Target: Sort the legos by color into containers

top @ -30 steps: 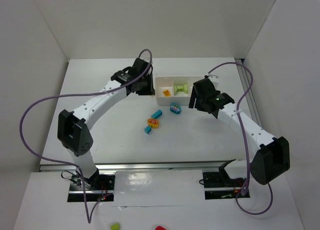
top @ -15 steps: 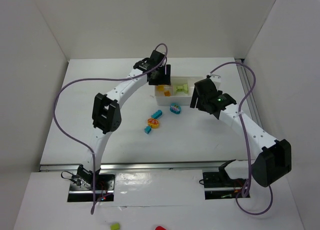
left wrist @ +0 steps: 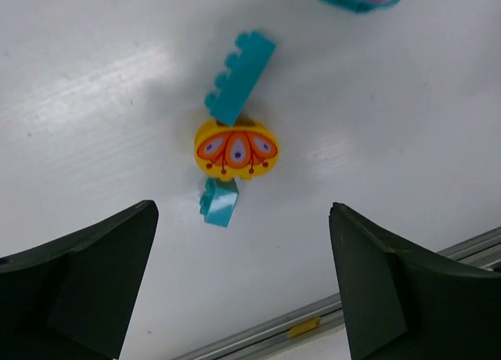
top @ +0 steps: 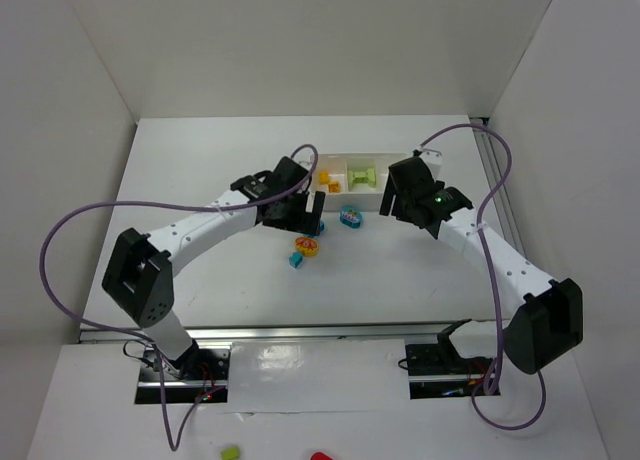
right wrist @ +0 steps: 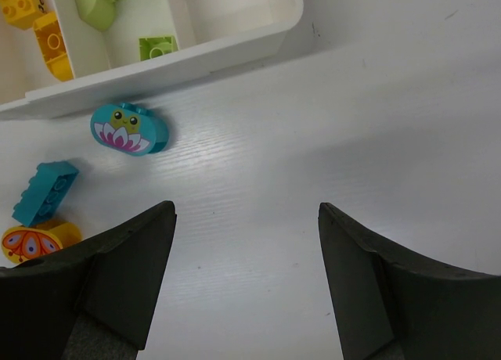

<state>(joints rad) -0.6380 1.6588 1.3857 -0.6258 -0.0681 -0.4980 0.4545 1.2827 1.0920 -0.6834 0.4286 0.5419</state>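
Observation:
The white tray (top: 345,160) holds orange legos (top: 327,180) in its left container and lime green ones (top: 362,174) in the middle one. My right arm covers its right end from above. The right wrist view shows that right container (right wrist: 227,8) with no brick in it. On the table lie a cyan oval brick (top: 350,216), a yellow oval brick (top: 306,245) and a small cyan brick (top: 296,261). A long cyan brick (left wrist: 240,77) shows in the left wrist view. My left gripper (left wrist: 241,216) hangs open over these bricks, holding nothing. My right gripper (right wrist: 245,211) is open above bare table in front of the tray (right wrist: 156,74).
White walls enclose the table on the left, back and right. A metal rail (left wrist: 313,322) runs along the near table edge. Purple cables loop off both arms.
My left gripper has opened and swung from above the tray's left container back to the loose bricks. More orange now lies in that container. The right arm has stayed put.

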